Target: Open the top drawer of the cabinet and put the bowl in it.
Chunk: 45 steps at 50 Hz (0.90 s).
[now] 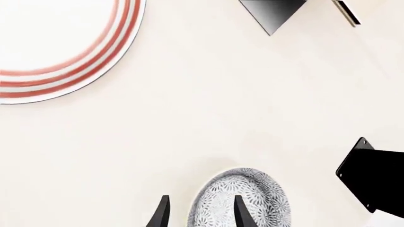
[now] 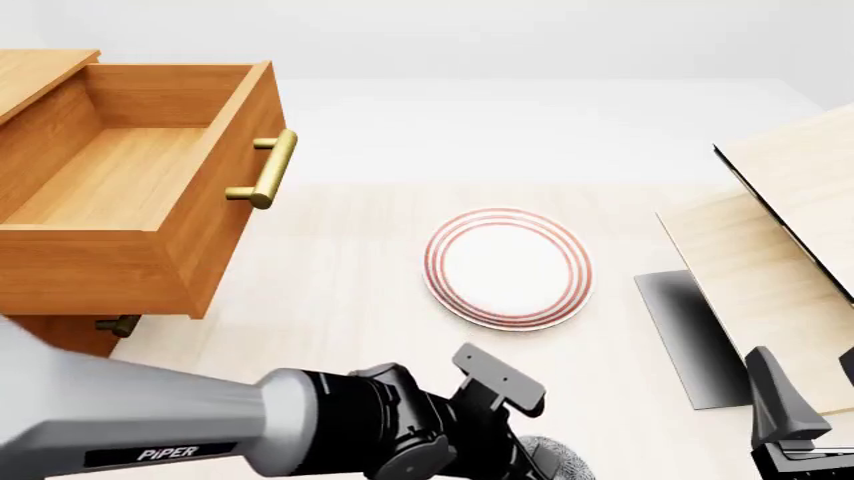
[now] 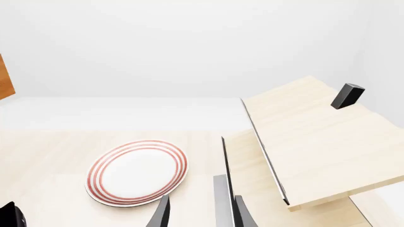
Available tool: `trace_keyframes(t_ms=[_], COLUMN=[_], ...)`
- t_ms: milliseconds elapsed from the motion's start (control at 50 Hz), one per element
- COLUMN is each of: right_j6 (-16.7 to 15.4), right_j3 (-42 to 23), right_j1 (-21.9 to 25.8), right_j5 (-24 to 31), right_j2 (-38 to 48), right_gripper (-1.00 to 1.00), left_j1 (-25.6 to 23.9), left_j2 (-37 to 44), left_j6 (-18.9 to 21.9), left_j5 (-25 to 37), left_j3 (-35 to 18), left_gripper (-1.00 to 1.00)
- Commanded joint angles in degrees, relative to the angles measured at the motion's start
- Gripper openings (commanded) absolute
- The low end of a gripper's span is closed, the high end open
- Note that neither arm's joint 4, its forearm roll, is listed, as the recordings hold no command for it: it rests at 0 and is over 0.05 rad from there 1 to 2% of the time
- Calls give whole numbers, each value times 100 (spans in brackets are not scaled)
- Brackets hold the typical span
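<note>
Front view shows the one readable word, "PIPER", in white on the left arm's [image 2: 147, 425] grey link. To the left stands the cabinet [image 2: 34, 75], orange-brown wood, with its top drawer [image 2: 127, 175] pulled well out; the drawer's floor is bare wood with nothing in it, and its brass bar handle [image 2: 267, 168] faces the table's middle. A second brass handle [image 2: 118, 325] peeks out beneath it.

On the pale table [image 2: 320, 300] lies a flat white plate with red rings [image 2: 509, 267], holding nothing. To the right is a light-wood panelled thing with a black edge [image 2: 787, 200].

The bowl [image 1: 243, 198], white with dense grey-black speckling, sits at the near edge of the table, under the left arm's wrist. In the left wrist view the left gripper [image 1: 198, 213] has its fingers spread: one finger lies over the bowl's inside, the other outside its rim, so the rim stands between them, not clamped.

The right gripper [image 3: 198, 213] hangs over the table at the near right corner, well away from the plate, fingers apart and holding nothing.
</note>
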<state>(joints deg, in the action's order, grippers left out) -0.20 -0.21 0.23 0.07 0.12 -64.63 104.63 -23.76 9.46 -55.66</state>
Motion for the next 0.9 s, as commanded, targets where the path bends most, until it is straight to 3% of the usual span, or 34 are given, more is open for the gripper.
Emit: trace_keyframes(t_ms=[20, 900], right_j6=[3, 2], right_j3=[3, 3], right_j1=[-4, -5], right_j5=[-5, -5], right_j2=[3, 3], right_gripper=[100, 100], left_j1=[135, 74], left_j2=[156, 355], left_j6=[-122, -197], left_j5=[-45, 34], left_j3=[80, 23], left_gripper=[100, 100])
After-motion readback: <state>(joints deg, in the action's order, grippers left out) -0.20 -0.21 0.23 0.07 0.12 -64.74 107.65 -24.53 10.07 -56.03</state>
